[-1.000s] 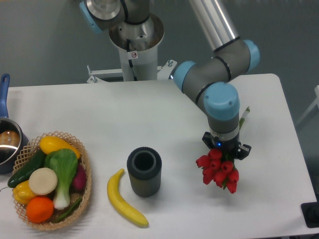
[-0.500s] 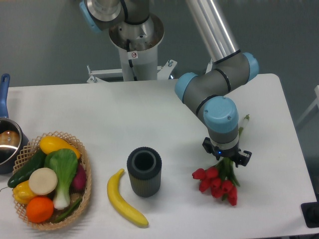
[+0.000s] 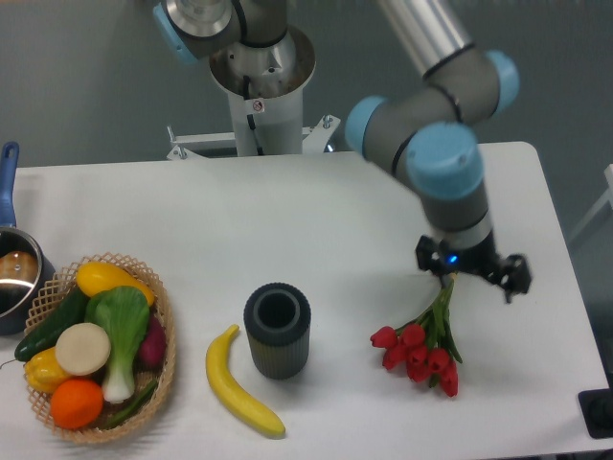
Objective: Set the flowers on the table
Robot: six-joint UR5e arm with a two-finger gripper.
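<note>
Flowers point(image 3: 419, 346) lie flat on the white tabletop point(image 3: 287, 230), and going left to right come a wicker basket of vegetables point(image 3: 98, 344), a banana point(image 3: 239, 385) and a dark ribbed cup point(image 3: 277, 330) before them. Red buds point toward the front edge, stems toward the claw point(image 3: 471, 271), whose fingers are apart above the stem ends, gripping nothing.

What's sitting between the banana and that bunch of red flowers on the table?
In the camera view, a dark ribbed cylinder cup stands upright between the banana and the flowers, close beside the banana.
</note>
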